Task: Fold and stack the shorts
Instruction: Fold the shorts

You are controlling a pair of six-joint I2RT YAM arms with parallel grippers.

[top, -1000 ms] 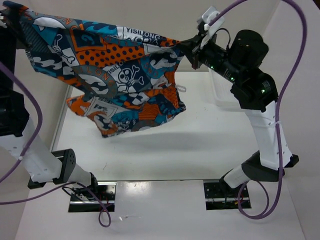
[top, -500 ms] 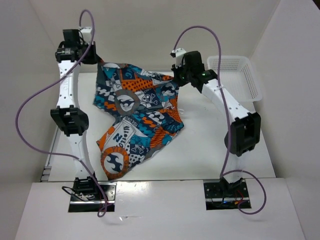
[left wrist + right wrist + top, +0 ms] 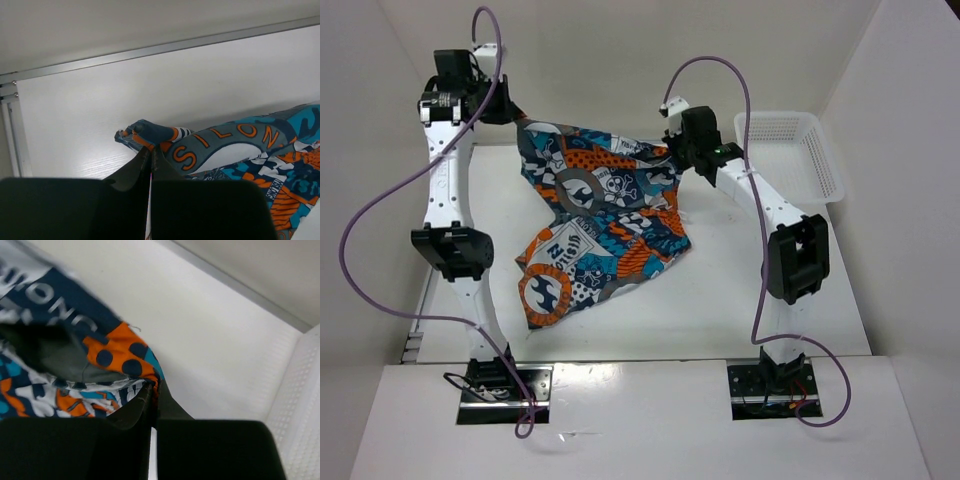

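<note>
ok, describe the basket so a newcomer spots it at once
Start at the white table and go to its far right corner, beyond the right arm. The white mesh basket sits there: rigid, perforated and plain, unlike the loud printed shorts left of it.

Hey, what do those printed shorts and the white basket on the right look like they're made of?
The shorts look like thin, matte cloth, possibly a synthetic swim fabric. They sag and crease between their two pinched corners, and the print lies flat on the surface. The basket looks like rigid moulded plastic. It is white, with fine mesh walls and a straight rim that holds its shape. Its sheen is hard to judge.
</note>
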